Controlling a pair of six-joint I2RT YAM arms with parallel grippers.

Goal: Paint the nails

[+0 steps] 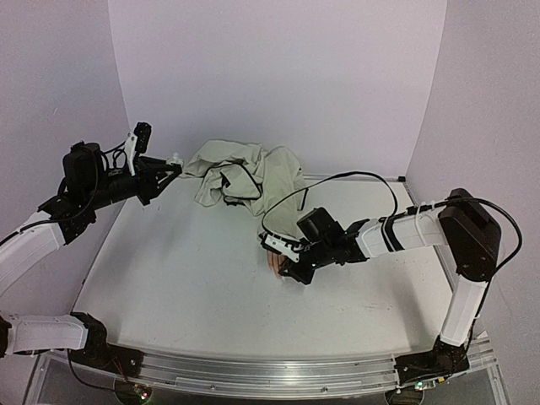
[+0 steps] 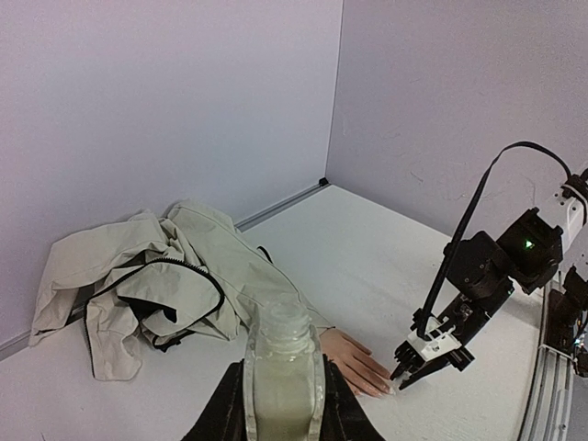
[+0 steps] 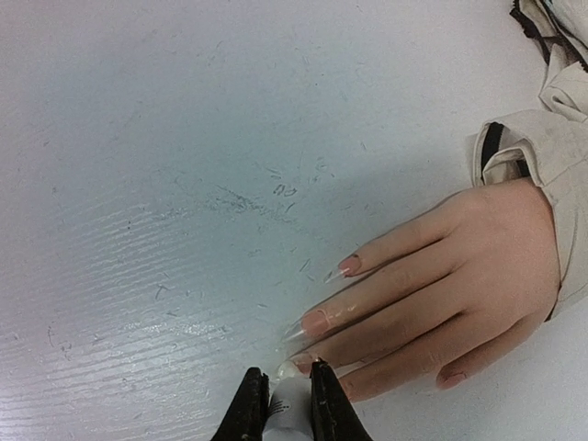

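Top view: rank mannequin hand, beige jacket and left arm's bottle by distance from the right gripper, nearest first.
1. mannequin hand: right at the right gripper tips, mid-table.
2. beige jacket: behind, by the back wall.
3. bottle: far back-left, held in the left gripper.

Long pointed pinkish nails (image 3: 317,322), tips leftward

White tool (image 3: 287,411) in right pincer (image 3: 282,377), cut off at bottom edge.

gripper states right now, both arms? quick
left gripper: closed, holding the small clear bottle.
right gripper: closed, holding a white applicator, tip at the nails.
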